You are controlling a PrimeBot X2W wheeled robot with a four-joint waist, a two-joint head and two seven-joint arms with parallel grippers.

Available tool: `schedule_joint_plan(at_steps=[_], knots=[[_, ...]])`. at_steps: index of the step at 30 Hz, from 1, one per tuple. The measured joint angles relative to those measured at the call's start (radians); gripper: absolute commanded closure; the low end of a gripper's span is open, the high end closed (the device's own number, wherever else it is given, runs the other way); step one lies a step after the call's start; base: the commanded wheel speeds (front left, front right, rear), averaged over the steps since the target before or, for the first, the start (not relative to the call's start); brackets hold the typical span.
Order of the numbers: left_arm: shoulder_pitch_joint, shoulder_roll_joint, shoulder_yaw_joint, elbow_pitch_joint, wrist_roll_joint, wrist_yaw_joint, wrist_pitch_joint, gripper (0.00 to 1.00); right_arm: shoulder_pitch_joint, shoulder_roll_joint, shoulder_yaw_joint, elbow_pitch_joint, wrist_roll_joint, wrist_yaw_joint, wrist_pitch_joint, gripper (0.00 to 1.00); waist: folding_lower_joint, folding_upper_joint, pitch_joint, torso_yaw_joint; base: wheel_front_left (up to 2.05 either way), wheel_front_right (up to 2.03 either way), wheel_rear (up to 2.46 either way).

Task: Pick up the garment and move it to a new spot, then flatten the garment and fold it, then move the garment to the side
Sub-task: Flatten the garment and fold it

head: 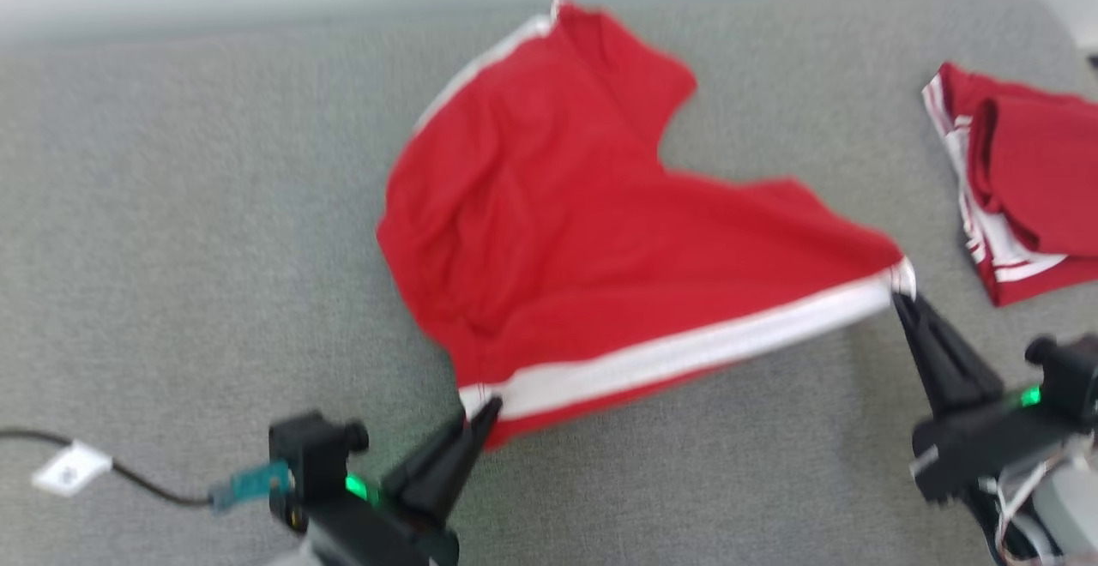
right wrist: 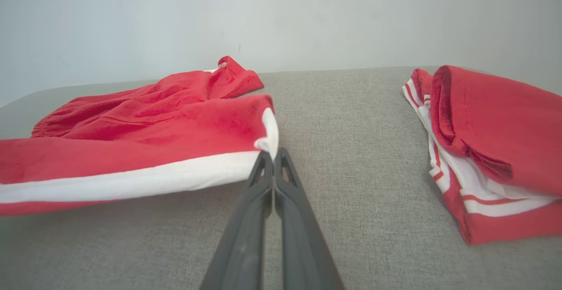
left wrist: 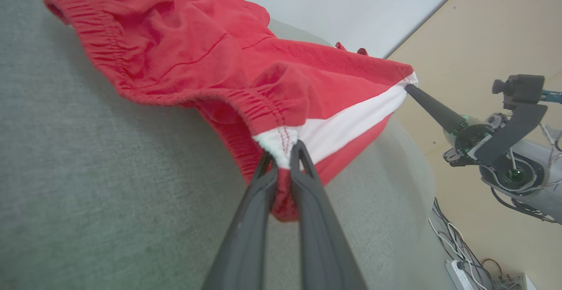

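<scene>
Right, head view first: we see the red garment (head: 566, 231) spread over the middle of the grey table (head: 171, 206), its white-striped edge lifted and pulled taut btwn both hands. Left hand (head: 485, 412), lower left, is closed on the stripe's near-left corner. Right hand (head: 901, 300), at right, is pinched tight on the opposite corner. Rest of the garment lies rumpled on the table. A folded red-and-white pile (head: 1029, 171) sits at far right, apart from the garment. A dark cable (head: 129, 476) w/ a white tag (head: 69, 467) runs in from the left edge toward the left arm.

Left wrist view: we look along the left hand (left wrist: 283, 154), fingers clamped on the white bit by the gathered elastic edge, cloth bunched btwn the tips. The stripe stretches away to the right hand (left wrist: 410, 88), also clamped on cloth. Below the table's rounded edge, a power strip (left wrist: 459, 270) w/ wires lies on the floor (left wrist: 496, 26).

Right wrist view: right hand (right wrist: 272, 156) has its fingers pressed together on the stripe's white corner. Garment (right wrist: 153, 123) extends left, front edge raised off the table (right wrist: 360, 149), back part resting on it. Pile (right wrist: 496, 127) lies to the right, well apart.
</scene>
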Motion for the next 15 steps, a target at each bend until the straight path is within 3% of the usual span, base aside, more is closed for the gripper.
schedule_joint_plan(at_steps=[9,15], knots=[[0.142,0.031,-0.015,-0.135,-0.010,0.056,0.010,1.00,0.175,-0.088,-0.017,-0.133,0.010,0.000,0.063,1.00,0.0000,0.0000,-0.122,0.002,0.00,0.00,0.00],[0.155,-0.002,0.030,-0.178,-0.137,0.065,0.034,1.00,0.167,-0.072,-0.097,-0.175,0.009,0.000,0.195,1.00,0.0001,0.0001,-0.144,0.026,0.00,0.00,0.00]])
